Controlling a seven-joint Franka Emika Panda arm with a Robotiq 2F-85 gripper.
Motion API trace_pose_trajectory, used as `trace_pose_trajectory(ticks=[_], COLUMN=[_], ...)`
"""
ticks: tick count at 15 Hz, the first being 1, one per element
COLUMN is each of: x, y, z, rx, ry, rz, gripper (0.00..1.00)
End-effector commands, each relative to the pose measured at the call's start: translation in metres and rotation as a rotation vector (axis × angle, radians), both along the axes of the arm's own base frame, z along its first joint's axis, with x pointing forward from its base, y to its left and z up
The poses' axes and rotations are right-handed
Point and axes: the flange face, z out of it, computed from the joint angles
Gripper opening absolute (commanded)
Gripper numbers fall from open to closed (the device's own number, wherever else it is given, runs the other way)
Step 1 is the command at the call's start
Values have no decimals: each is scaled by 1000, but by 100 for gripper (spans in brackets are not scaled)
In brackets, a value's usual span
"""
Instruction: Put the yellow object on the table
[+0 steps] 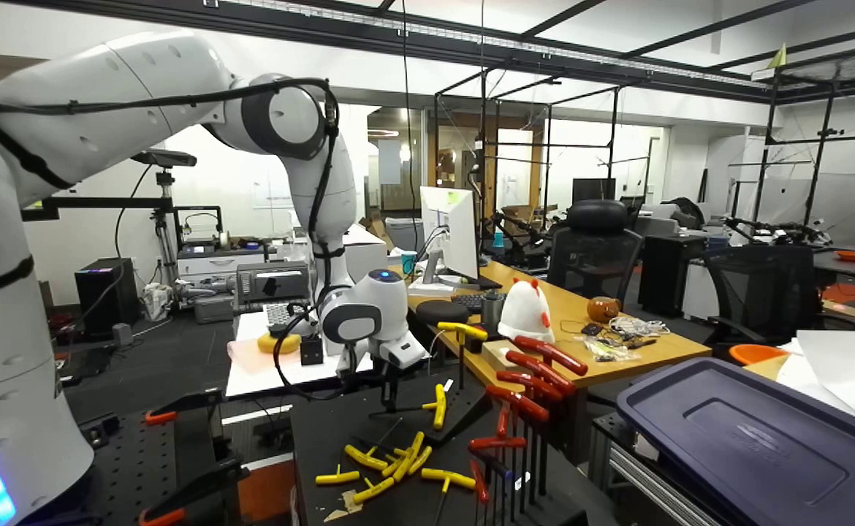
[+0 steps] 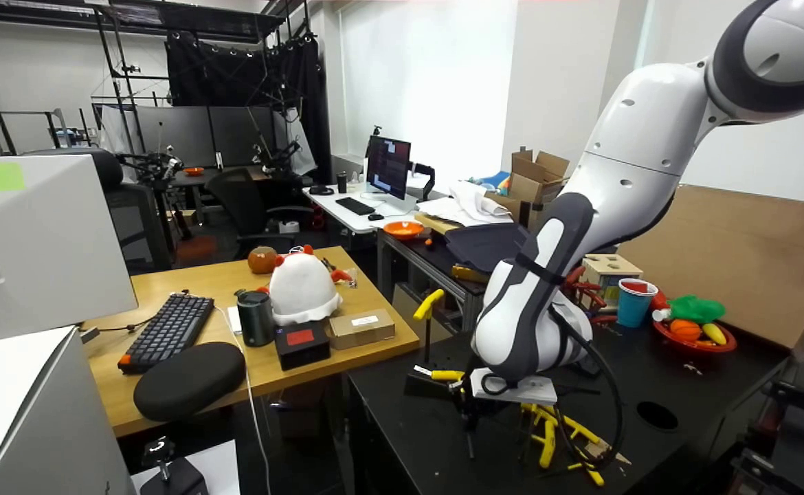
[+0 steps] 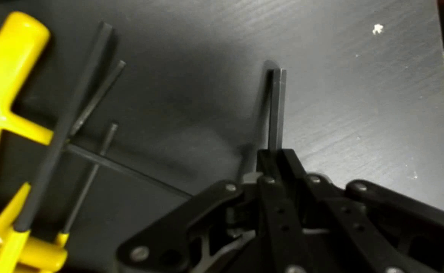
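While tool (image 3: 278,154) grips blk shaft (image 3: 277,110), jaws nrly closed

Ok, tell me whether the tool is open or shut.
The tool is shut on a dark shaft: in the wrist view the fingertips sit close together, the shaft running between them and jutting out ahead.
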Motion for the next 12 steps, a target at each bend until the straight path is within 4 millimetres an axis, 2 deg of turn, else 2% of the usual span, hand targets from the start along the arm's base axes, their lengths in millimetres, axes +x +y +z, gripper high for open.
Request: trace_pose_trajectory(ticks=[1,7,12], x=[-25,-45,-49], y=[-6,-1,18], z=[18,24,31], rx=[10,51,101], ry=[63,169,240], rz=[37,256,465], gripper=[2,2,2])
